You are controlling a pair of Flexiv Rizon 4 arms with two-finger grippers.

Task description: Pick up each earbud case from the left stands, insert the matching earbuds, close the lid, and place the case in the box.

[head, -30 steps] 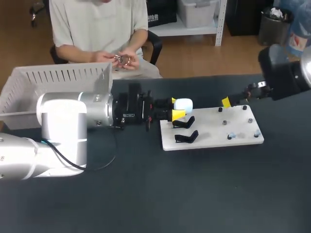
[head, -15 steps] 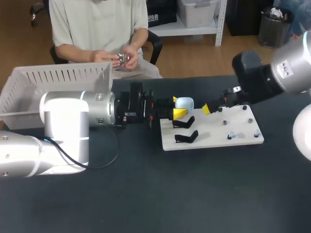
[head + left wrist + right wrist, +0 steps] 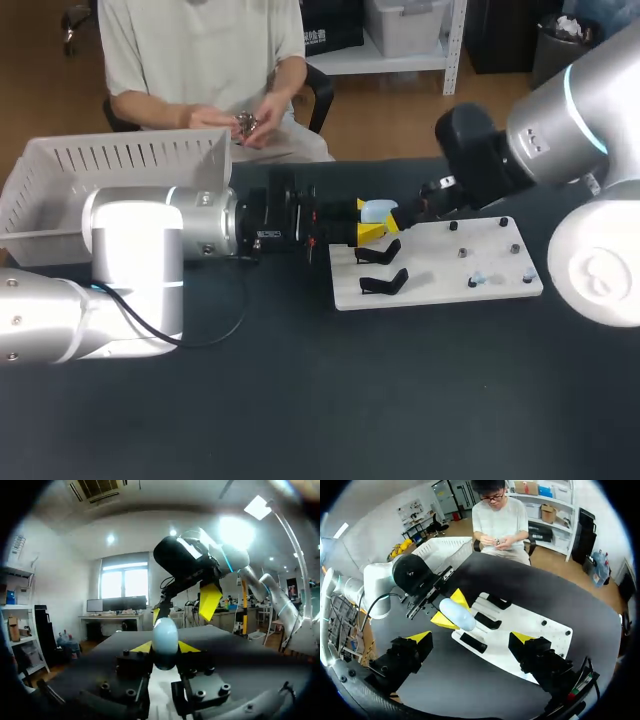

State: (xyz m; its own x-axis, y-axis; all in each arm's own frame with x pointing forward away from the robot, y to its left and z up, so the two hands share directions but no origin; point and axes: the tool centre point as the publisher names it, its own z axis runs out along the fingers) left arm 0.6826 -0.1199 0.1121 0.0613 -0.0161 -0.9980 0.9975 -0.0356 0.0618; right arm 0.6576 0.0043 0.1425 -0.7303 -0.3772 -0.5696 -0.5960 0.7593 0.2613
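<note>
Earbud case (image 3: 165, 639) sits clamped in left gripper (image 3: 165, 647).

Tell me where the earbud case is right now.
Head view, centre: the earbud case sits clamped in the left hand above the white board, at its left end.

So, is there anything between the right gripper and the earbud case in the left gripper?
Nothing visible stands between them. The open right gripper has the earbud case just ahead of it, held by the left gripper above the white board.
</note>
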